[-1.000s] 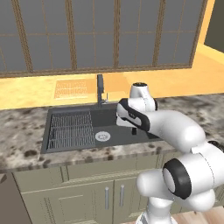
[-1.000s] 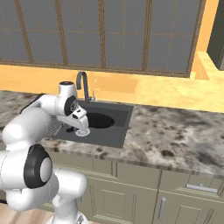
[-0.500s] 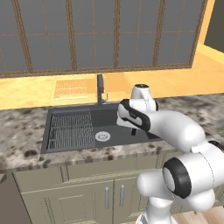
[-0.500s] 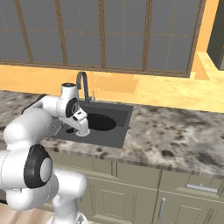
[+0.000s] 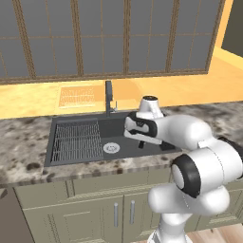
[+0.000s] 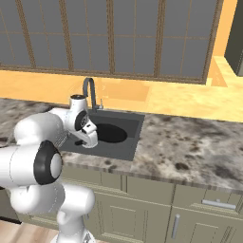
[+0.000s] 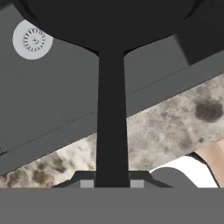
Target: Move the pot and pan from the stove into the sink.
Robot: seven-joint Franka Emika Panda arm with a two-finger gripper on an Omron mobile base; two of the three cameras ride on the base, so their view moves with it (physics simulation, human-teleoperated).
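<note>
Looking across a grey-speckled stone counter [image 5: 28,142] with the dark rectangular sink [image 5: 85,121] set into it, under a wall of tall window panels. Starting at the left of the left base view: showing the ribbed draining grid [image 5: 76,141] filling the left part of the basin, then the round silver drain [image 5: 111,147] just to its right, and the tall grey faucet [image 5: 108,97] standing at the back rim. Continuing right: showing the white arm bending down over the right half of the basin, with the gripper [image 5: 141,142] hanging low inside it, just right of the drain. From the right base view: showing the gripper [image 6: 84,141] at the left of the basin, and a round black shape, the pan [image 6: 110,134], lying low in the basin just to its right. Looking along the hand in the hand view: showing the drain at the upper left, then the pan's [image 7: 109,19] wide black body spreading across the top of the picture over the basin floor, and its long thin handle [image 7: 112,118] running straight down the middle into the gripper [image 7: 112,183]. Clamping tight on the handle's near end, the two fingertips [image 7: 86,183] pressing it from either side. Farther right in that view: showing the sink's front wall and the speckled counter edge passing behind the handle.
</note>
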